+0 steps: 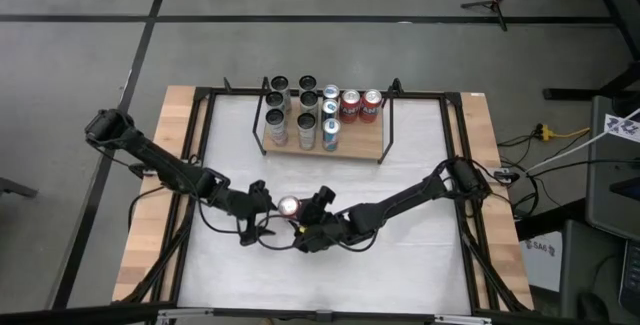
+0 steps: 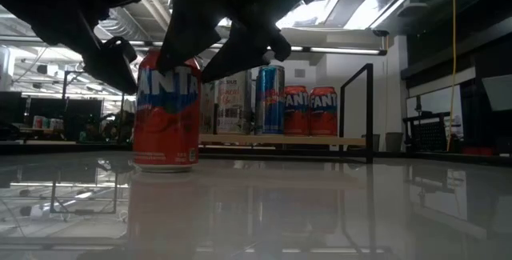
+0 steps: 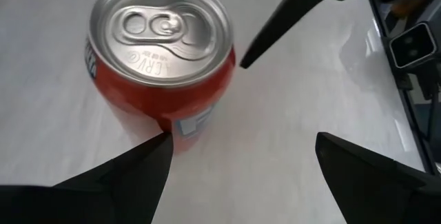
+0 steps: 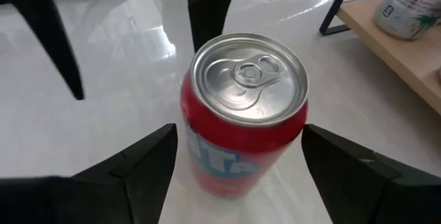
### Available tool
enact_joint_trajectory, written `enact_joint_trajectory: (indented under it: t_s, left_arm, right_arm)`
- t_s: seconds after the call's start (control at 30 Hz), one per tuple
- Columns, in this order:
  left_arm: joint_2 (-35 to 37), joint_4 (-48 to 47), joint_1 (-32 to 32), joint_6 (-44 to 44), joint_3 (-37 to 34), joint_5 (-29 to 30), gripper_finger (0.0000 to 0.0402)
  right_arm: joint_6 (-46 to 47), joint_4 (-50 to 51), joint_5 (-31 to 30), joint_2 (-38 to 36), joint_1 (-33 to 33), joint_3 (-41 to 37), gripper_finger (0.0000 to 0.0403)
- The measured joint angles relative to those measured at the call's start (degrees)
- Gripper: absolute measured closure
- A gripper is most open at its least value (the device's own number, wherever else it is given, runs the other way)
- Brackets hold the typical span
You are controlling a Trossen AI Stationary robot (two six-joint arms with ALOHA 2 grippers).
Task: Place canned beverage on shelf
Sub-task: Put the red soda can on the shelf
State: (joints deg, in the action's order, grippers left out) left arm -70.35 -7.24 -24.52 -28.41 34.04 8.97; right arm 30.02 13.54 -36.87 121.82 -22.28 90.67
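A red Fanta can (image 1: 289,206) stands upright on the white tabletop, near the middle. My right gripper (image 4: 238,148) comes at it from the near right and is shut on it. My left gripper (image 3: 238,162) is open just left of the can (image 3: 162,58), which is beyond one fingertip and not between the fingers. The shelf (image 1: 365,147), a light-wood board with black rod uprights, stands at the far side and carries several cans. My right gripper has the can's side wall (image 4: 189,148) between its two fingers, one on each side. The fingers slant down from the table's near right. The can stays upright with its bottom (image 2: 166,166) on the table.
On the shelf are dark cans (image 1: 276,117), blue-and-silver cans (image 1: 330,130) and red cans (image 1: 360,106); the board's front right is bare. A black frame (image 1: 455,145) borders the white top. The two arms are close together around the can.
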Motion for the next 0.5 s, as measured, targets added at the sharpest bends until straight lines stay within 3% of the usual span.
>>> enact_joint_trajectory:
  t_s: [0.5]
  left_arm:
    - [0.00, 0.18, -0.38, -0.08, 0.00, 0.26, 0.0052]
  right_arm:
    - [-5.00, 3.52, 1.40, -2.56, -0.19, 0.00, 0.0100]
